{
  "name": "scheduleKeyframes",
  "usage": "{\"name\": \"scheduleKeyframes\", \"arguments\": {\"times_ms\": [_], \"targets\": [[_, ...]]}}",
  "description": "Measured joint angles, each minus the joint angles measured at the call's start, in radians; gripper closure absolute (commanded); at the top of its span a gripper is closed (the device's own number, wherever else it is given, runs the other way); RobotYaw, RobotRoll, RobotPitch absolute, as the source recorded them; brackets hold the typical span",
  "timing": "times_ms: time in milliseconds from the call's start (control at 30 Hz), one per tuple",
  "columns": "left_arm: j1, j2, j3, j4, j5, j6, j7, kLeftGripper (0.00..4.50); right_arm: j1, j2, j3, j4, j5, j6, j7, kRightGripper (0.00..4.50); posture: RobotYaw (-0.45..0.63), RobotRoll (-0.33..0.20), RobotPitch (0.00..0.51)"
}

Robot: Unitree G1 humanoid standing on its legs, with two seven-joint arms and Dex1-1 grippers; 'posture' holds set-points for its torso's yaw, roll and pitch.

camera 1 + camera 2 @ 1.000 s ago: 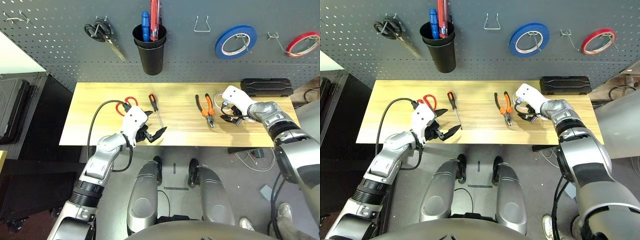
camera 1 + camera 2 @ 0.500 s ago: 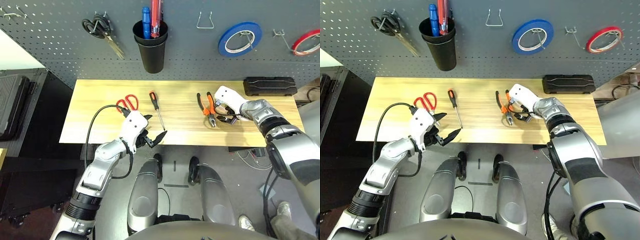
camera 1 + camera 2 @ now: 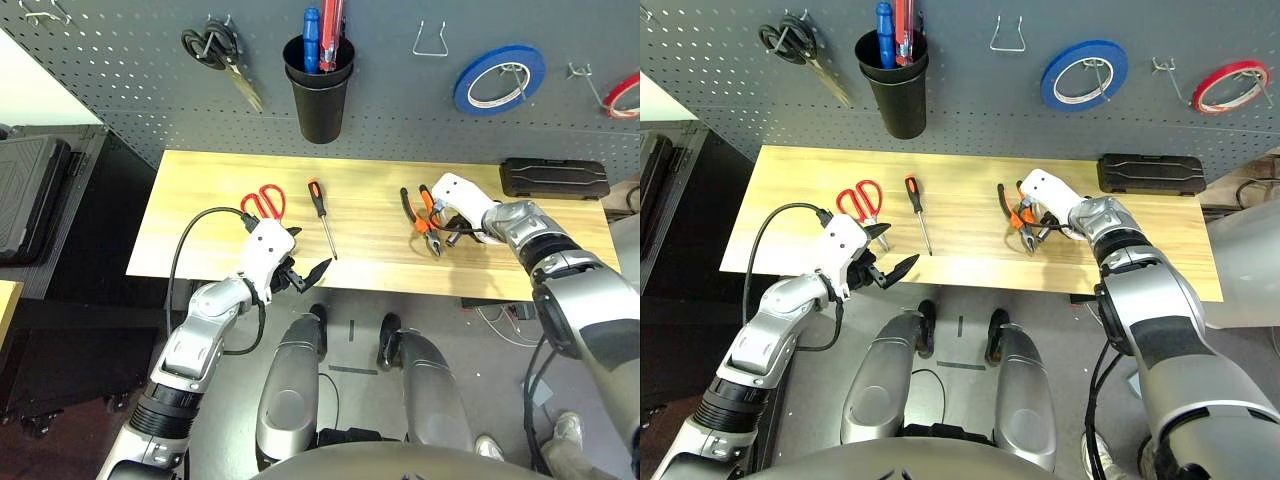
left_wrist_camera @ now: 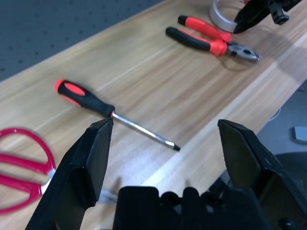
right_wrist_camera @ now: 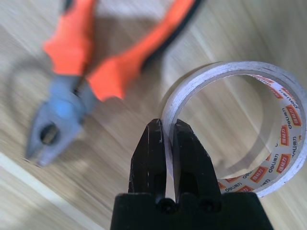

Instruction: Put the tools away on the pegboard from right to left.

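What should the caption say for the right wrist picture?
Right gripper pinching the wall of the white tape roll, pliers lying beside it.

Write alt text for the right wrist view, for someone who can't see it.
The right pincer is shut on the wall of a cream-white tape roll lying on the wooden table, one finger inside the ring and one outside. Orange-and-black-handled pliers lie on the table beside the roll.
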Motion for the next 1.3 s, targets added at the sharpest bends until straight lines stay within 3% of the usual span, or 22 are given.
{"name": "scheduleKeyframes", "arguments": {"times_ms": [633, 1000, 1300], "targets": [[-0.025, 0.012, 0.003, 0.032, -0.037, -0.12, -0.1, 0.0, 0.186, -0.091, -0.078, -0.133, 0.087, -0.157, -0.108, 4.47, 0.23, 0.0, 0.251], [-0.02, 0.01, 0.014, -0.009, -0.138, -0.212, -0.201, 0.0, 0.479, -0.099, -0.151, -0.396, 0.151, -0.306, -0.292, 4.47, 0.2, 0.0, 0.23], [-0.037, 0.009, 0.011, -0.032, -0.214, -0.239, -0.283, 0.0, 0.649, -0.112, -0.2, -0.439, 0.169, -0.535, -0.46, 4.47, 0.19, 0.0, 0.215]]}}
